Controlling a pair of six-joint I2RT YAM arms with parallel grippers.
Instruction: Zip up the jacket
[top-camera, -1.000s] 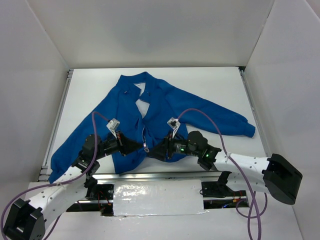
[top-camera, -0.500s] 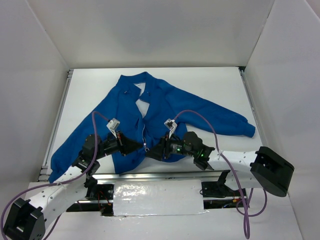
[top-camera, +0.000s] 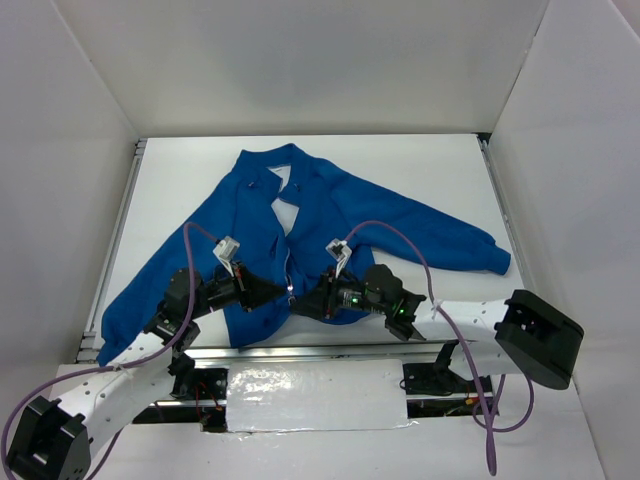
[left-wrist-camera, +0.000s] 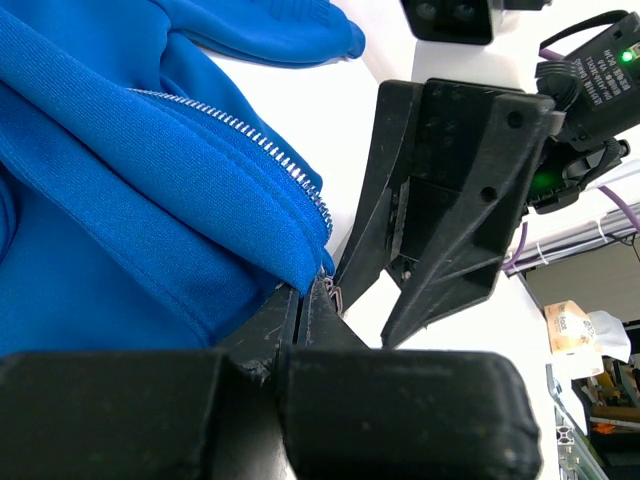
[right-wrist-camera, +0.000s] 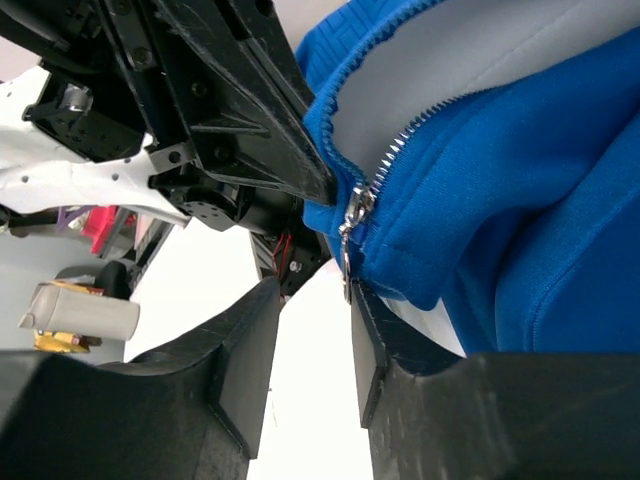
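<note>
The left claw (left-wrist-camera: 305, 300) is clenched on the jacket's (top-camera: 330, 215) hem (left-wrist-camera: 290, 250), right beside the zipper's bottom end. Facing it, the right claw (right-wrist-camera: 312, 295) stands released, and the slider (right-wrist-camera: 352, 215) dangles just above the gap between its jaws. The slider sits at the hem, probably with both sides engaged, though the view is too tight to be sure. Beyond both claws the teeth (left-wrist-camera: 240, 135) lie parted and white lining (top-camera: 288, 212) shows, so nearly all the zipping remains. The jacket lies on the table (top-camera: 450, 170), with its front hem held up at the claws. Its long axis runs from the claws to the far-pointing collar (top-camera: 285, 160).
</note>
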